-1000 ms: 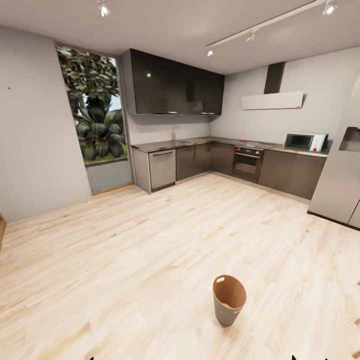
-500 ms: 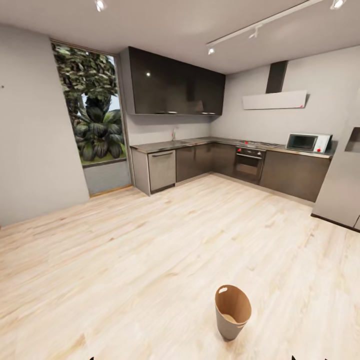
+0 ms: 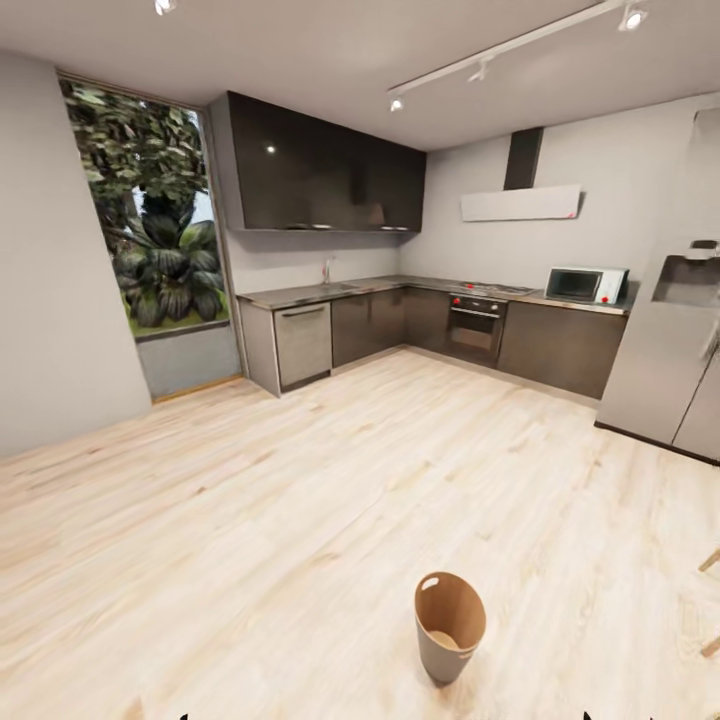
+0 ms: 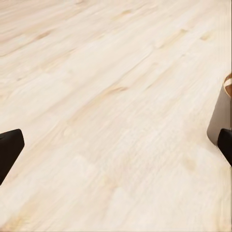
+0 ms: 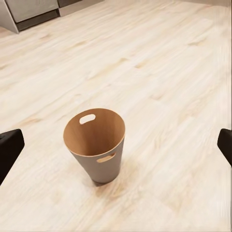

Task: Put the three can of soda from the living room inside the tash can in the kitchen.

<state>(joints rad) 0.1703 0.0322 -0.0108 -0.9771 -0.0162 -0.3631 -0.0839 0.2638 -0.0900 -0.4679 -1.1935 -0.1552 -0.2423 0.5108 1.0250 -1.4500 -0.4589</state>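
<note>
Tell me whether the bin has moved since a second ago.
No. The bin stands on the same floor boards; the whole picture shifted together, cabinets included, so the camera moved.

You're in a home kitchen (image 3: pixel 400 330): dark glossy cabinets (image 3: pixel 320 180) at 12 o'clock, a built-in oven (image 3: pixel 476 330) and microwave (image 3: pixel 585 284) at 1, a silver fridge (image 3: pixel 670 350) at 2, pale wood floor (image 3: pixel 300 500) throughout.

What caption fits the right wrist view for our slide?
Open right gripper above an upright, empty bin standing on the wood floor.
</note>
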